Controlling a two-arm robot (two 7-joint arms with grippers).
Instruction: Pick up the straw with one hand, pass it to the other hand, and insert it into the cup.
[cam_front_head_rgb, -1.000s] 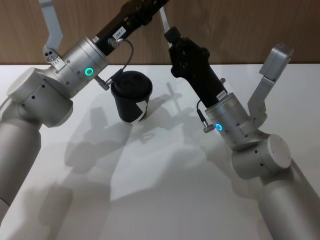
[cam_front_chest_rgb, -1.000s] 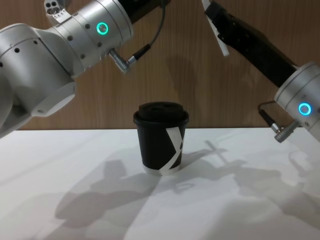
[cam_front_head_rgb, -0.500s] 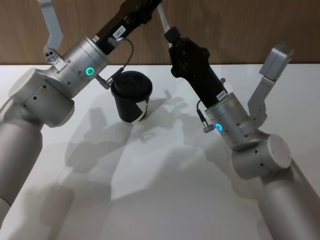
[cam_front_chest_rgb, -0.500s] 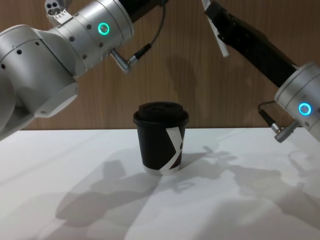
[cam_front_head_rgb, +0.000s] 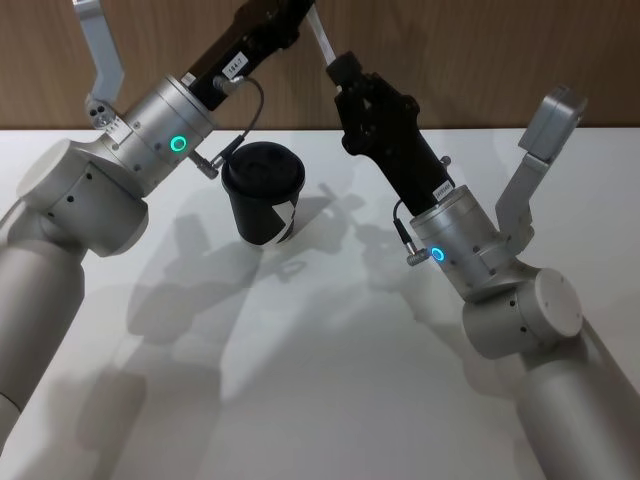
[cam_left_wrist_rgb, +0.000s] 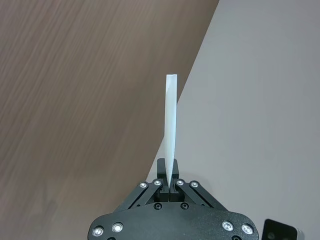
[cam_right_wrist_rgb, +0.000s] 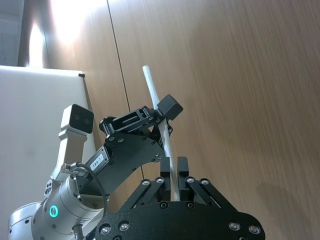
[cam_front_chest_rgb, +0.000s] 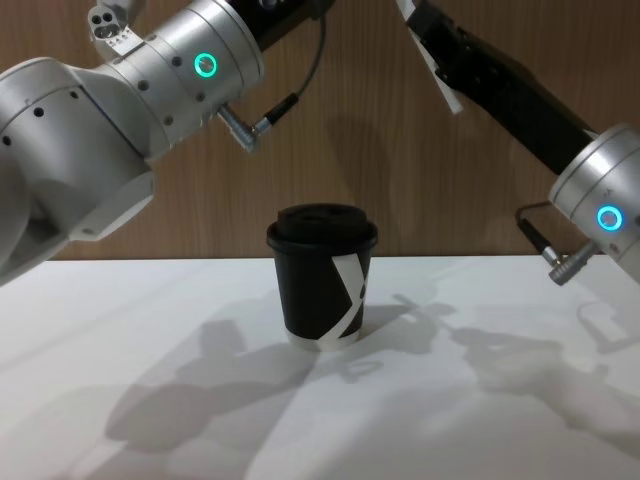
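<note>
Both arms are raised high above the white surface (cam_front_head_rgb: 330, 380), reaching toward each other in front of the wood-panelled wall (cam_front_chest_rgb: 400, 150). The left gripper (cam_left_wrist_rgb: 170, 176), on the arm with the green ring light, has its fingers pressed together on the straw (cam_left_wrist_rgb: 171, 125); in the left wrist view the white tube stands straight out from between the fingertips. The right gripper (cam_right_wrist_rgb: 172, 175), on the arm with the blue-white ring light, also has its fingers closed on the straw (cam_right_wrist_rgb: 162, 131). In the right wrist view the tube rises from between them and passes up through the tip of the left gripper (cam_right_wrist_rgb: 159, 117) beyond, its free end poking out against the wall. In the head view a short white piece of the straw (cam_front_head_rgb: 321, 36) shows between the two black gripper bodies near the top edge, and in the chest view its lower end (cam_front_chest_rgb: 440, 82) juts out beside the right arm's black forearm. The cup (cam_front_chest_rgb: 322, 288) stands upright on the surface below and between the arms, lid on, with its white angular mark facing the robot; it is well apart from the straw and from both grippers. From the head view the cup (cam_front_head_rgb: 264, 193) sits to the right of and slightly lower than the left arm's silver wrist.
</note>
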